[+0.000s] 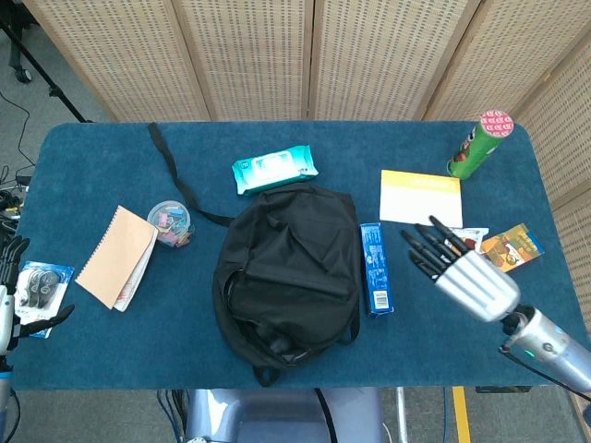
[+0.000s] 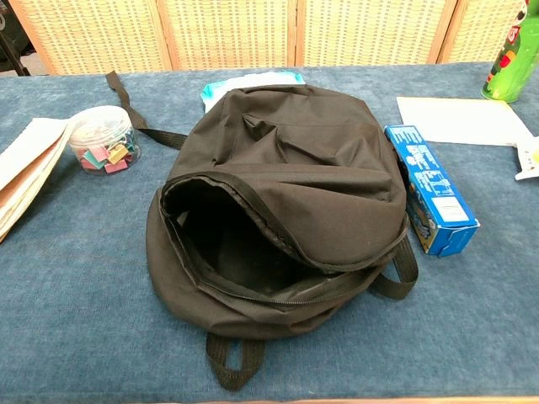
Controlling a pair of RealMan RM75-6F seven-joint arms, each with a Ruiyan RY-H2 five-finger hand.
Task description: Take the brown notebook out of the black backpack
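Note:
The black backpack [image 1: 286, 268] lies in the middle of the table, its flap down over most of the opening [image 2: 227, 248]; the part of the inside that shows is dark. The brown notebook [image 1: 118, 257] lies flat on the table left of the bag, and its edge shows at the left border of the chest view [image 2: 25, 164]. My right hand [image 1: 462, 269] hovers right of the bag, past the blue box, fingers spread and holding nothing. My left hand [image 1: 11, 291] is at the far left edge, partly cut off, fingers apart and empty. Neither hand shows in the chest view.
A tub of clips [image 1: 171, 222] stands by the notebook. A wipes pack [image 1: 274, 168] lies behind the bag and a blue box [image 1: 376, 268] along its right side. A yellow pad [image 1: 420, 197], green can [image 1: 480, 143] and snack packets [image 1: 510, 249] are at the right; a tape pack [image 1: 42, 286] is at the far left.

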